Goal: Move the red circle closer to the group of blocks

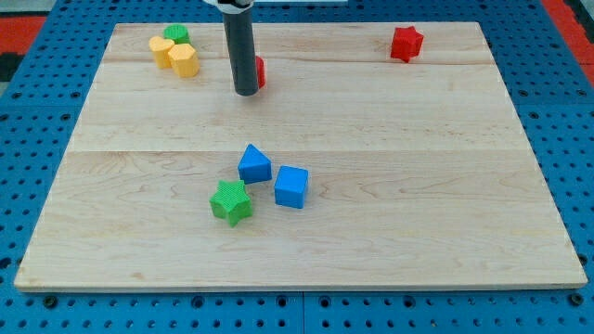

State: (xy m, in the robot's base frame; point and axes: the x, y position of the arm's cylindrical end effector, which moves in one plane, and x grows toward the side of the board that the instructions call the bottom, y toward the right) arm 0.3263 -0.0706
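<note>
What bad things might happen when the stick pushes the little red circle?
1. My tip hides most of the red circle, so an off-centre push might let it slip sideways.
2. Pushed towards the view's left, it might knock the yellow blocks and green block apart.
3. The red star looks alike and might be mistaken for it.

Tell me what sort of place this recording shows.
Likely a robotics lab bench: a wooden board on a blue perforated base, small coloured blocks such as the green star, and my tip.
</note>
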